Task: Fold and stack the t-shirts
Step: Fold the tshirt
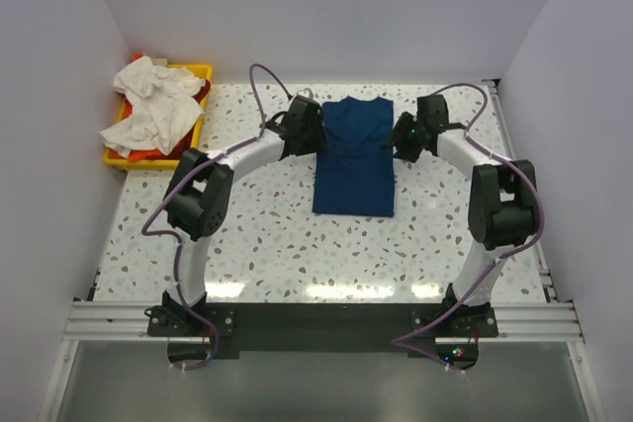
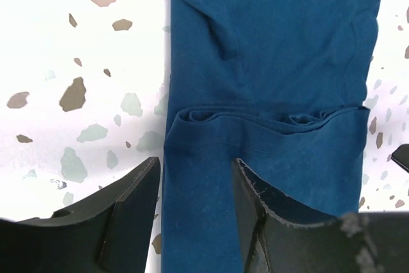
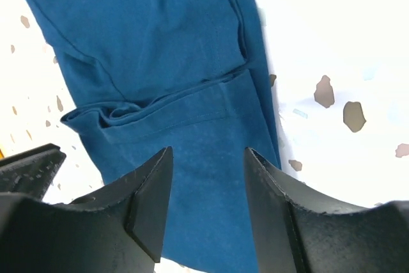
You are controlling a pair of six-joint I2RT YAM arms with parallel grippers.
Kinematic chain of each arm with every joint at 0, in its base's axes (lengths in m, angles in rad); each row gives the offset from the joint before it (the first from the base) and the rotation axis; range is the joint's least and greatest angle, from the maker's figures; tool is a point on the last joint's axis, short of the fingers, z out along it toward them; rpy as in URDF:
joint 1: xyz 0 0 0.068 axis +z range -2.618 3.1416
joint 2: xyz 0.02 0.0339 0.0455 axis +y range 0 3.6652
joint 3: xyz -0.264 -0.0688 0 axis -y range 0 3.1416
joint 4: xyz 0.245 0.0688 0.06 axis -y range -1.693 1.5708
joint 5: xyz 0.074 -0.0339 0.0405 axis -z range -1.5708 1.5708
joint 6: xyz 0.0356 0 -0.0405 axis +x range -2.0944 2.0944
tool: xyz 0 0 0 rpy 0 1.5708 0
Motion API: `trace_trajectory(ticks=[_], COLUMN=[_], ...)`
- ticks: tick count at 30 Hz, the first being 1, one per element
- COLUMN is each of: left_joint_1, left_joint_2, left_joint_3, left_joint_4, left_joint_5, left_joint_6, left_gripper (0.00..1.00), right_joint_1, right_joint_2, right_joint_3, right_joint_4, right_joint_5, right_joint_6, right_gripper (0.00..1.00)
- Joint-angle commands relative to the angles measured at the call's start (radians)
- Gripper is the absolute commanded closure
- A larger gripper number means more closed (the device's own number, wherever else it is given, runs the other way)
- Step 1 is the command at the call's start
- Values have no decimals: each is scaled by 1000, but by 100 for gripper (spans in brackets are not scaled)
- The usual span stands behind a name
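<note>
A dark navy blue t-shirt (image 1: 354, 160) lies folded into a narrow strip in the middle of the table, sleeves tucked in, no print showing. My left gripper (image 1: 318, 135) is open at the shirt's left edge; in the left wrist view (image 2: 195, 164) its jaws straddle that edge of the shirt (image 2: 275, 62). My right gripper (image 1: 396, 138) is open at the right edge; in the right wrist view (image 3: 208, 155) its jaws hover over the shirt (image 3: 147, 36). White t-shirts (image 1: 148, 106) and an orange-red one (image 1: 148, 153) lie heaped in the tray.
A yellow plastic tray (image 1: 203, 74) stands at the back left corner, against the left wall. The speckled tabletop (image 1: 297, 254) is enclosed by white walls on three sides. Cables loop over both arms.
</note>
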Motion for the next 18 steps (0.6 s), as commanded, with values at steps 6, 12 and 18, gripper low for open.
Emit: trace_trajectory(ticks=[6,12,18], left_joint_1=[-24,-47,-29], left_joint_2=[-79,33,155], left_joint_3=[0,78,170], left_joint_4=[43,48,43], left_joint_5=[-2,64,76], left_joint_6=[29,29,64], left_gripper=[66,90,90], right_joint_1=[64,81,49], right_joint_2=[-105,-1,136], right_joint_3=[-58,8,135], right_joint_4=[80,68,24], right_joint_5=[2,-29,-26], right_joint_6=[-56,-61,-61], right_gripper=[58,64,65])
